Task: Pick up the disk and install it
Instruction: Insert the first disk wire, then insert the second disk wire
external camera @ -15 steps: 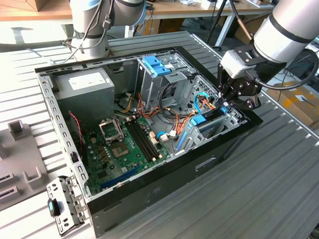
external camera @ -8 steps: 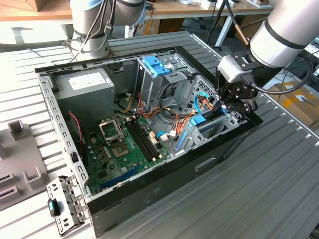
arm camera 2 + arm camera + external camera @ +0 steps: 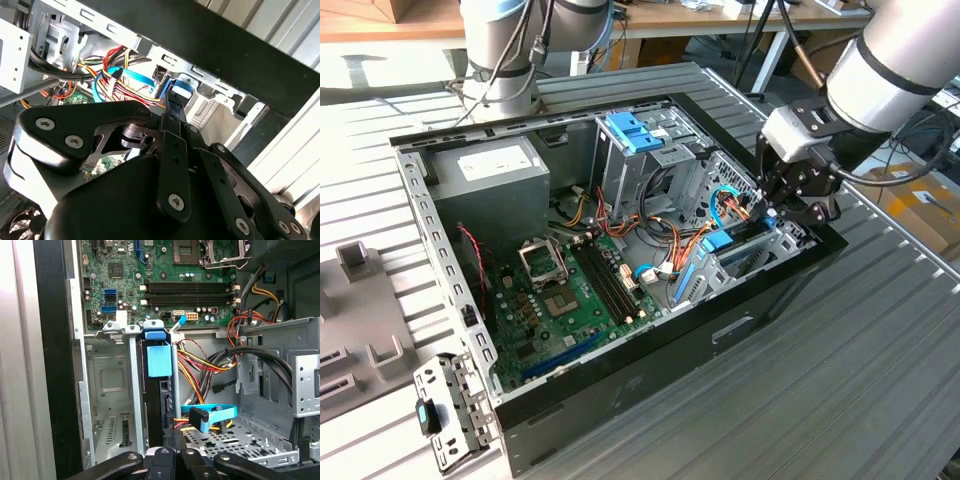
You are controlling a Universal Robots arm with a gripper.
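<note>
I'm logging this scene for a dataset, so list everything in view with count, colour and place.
Computer case: one, black, open on the slatted table.
Slatted table: one, grey, under the case.
Circuit board: one, green, on the case floor.
Power box: one, grey, in the case's far corner at the exterior view's left.
Plastic bracket: one, light blue, atop the metal cage.
Disk: one, blue rail showing, standing on edge in the bay by the case wall.
Flat cable: one, light blue, beside the bay.
Gripper: one, black, over the bay.
</note>
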